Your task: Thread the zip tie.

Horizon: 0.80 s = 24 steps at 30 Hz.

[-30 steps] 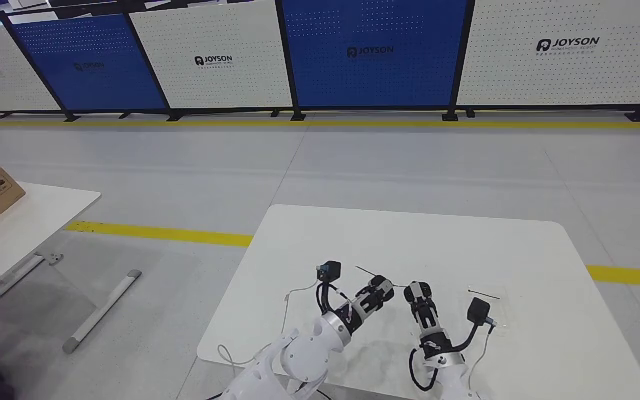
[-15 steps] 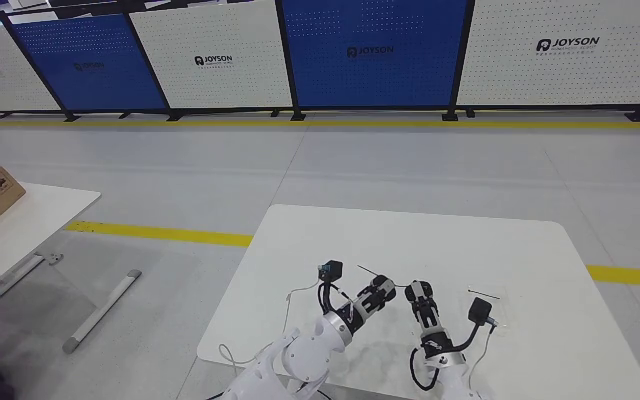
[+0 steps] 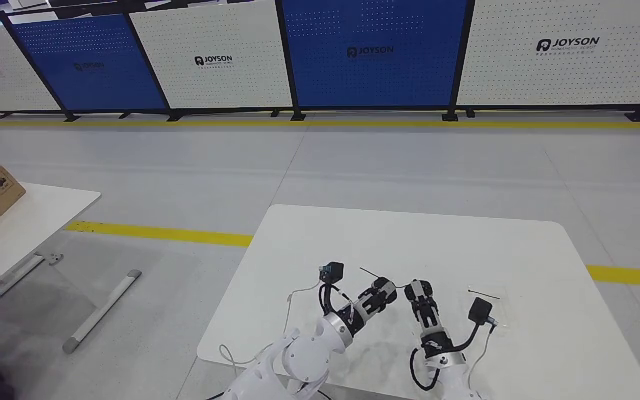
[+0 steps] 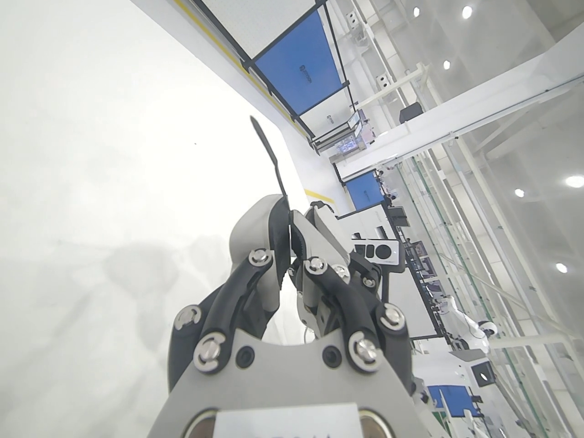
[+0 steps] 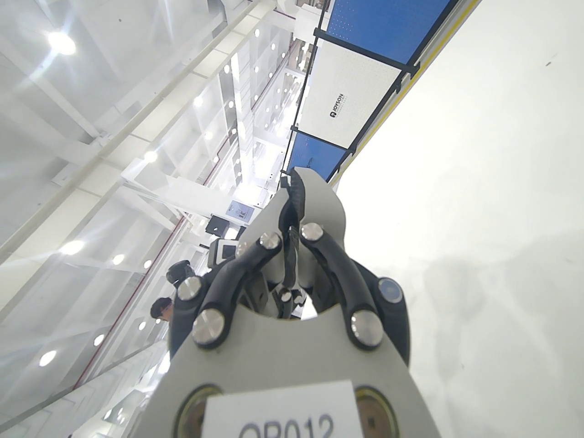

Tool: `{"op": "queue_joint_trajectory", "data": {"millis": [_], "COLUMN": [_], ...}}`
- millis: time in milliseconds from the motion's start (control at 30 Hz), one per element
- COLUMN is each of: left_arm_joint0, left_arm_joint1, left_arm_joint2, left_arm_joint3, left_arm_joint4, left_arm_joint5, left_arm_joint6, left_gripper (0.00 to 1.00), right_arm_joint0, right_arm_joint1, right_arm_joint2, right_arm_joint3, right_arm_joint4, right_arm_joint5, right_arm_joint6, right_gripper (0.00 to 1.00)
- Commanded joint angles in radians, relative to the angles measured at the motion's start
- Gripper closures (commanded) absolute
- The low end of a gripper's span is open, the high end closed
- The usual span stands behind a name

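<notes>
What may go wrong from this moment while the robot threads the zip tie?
1. The left gripper pinches the zip tie far from its tip, so the long free tail may flex off aim.
2. The thin strip may slip in the shut grip when pushed.

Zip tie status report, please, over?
Left claw shut on zip tie, tail free. Right claw shut, apparently on its head. Not threaded yet. Second black strip lies apart.

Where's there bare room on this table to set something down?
The far half of the table is bare, from its far edge to the zip tie in the left gripper. The right side past the black strip is bare too. Crowded: the near middle, where the right gripper sits beside the left.
</notes>
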State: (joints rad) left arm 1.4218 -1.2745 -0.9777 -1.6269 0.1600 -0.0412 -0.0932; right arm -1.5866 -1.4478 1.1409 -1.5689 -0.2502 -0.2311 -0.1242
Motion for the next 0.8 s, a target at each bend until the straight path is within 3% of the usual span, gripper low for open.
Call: {"op": "queue_joint_trajectory", "data": {"millis": [0, 267, 300, 400, 567, 767], "left_arm_joint0": [0.0, 0.001, 0.001, 0.001, 0.004, 0.015], "left_arm_joint1": [0.0, -0.001, 0.0, 0.0, 0.003, 0.009], "left_arm_joint2": [0.0, -0.001, -0.001, -0.003, -0.014, -0.035], "left_arm_joint3": [0.0, -0.005, -0.005, -0.004, -0.004, -0.012], "left_arm_joint4": [-0.003, -0.013, -0.013, -0.007, 0.014, 0.032], "left_arm_joint5": [-0.001, -0.006, -0.007, -0.008, -0.006, -0.007], "left_arm_joint6": [-0.004, -0.002, -0.002, -0.001, 0.008, 0.01], "left_gripper": [1.0, 1.0, 0.7, 0.54, 0.54, 0.64], "right_arm_joint0": [-0.001, 0.001, 0.001, 0.002, 0.005, 0.005], "right_arm_joint1": [0.0, -0.001, -0.001, -0.001, 0.0, 0.0], "right_arm_joint2": [0.001, -0.002, -0.002, -0.002, -0.005, -0.007], "right_arm_joint3": [0.0, 0.005, 0.005, 0.007, 0.011, 0.013], "right_arm_joint4": [0.001, -0.002, -0.002, -0.004, -0.023, -0.027], "right_arm_joint5": [0.0, 0.006, 0.008, 0.014, 0.038, 0.043], "right_arm_joint6": [-0.008, -0.004, -0.004, -0.003, 0.005, 0.009], "right_gripper": [1.0, 1.0, 1.0, 1.0, 1.0, 1.0]}}
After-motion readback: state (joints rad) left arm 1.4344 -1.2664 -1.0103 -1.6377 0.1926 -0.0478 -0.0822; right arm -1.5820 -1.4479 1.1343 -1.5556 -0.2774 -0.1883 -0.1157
